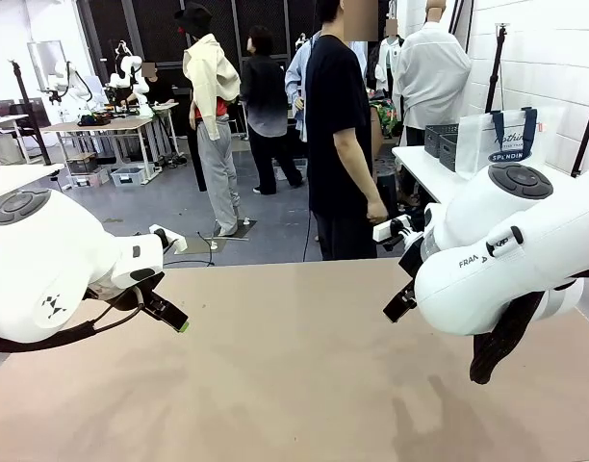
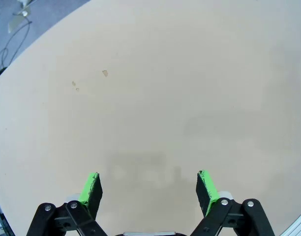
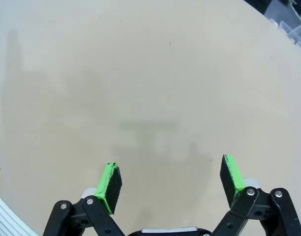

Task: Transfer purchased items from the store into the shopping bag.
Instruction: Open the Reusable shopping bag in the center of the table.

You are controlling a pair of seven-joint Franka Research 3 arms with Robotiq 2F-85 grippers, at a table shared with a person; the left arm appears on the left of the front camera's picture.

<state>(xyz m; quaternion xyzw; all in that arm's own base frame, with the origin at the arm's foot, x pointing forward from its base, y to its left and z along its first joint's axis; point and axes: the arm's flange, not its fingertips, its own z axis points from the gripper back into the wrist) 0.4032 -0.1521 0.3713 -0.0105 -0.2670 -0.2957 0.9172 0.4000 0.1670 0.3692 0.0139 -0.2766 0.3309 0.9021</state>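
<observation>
My left gripper hangs open over the bare tan tabletop, with nothing between its green pads. My right gripper is open too, above the same bare surface. In the front view the left gripper sits at the table's left and the right gripper at its right, both just above the top. The shopping bag, whitish with navy handles and script lettering, stands on a side table at the back right. The dark grey store basket is beside it. The purchased items are out of view.
A person in a black shirt stands at the table's far edge, turned sideways, one hand hanging down. The white side table lies beyond the far right corner. More people and another table stand farther back.
</observation>
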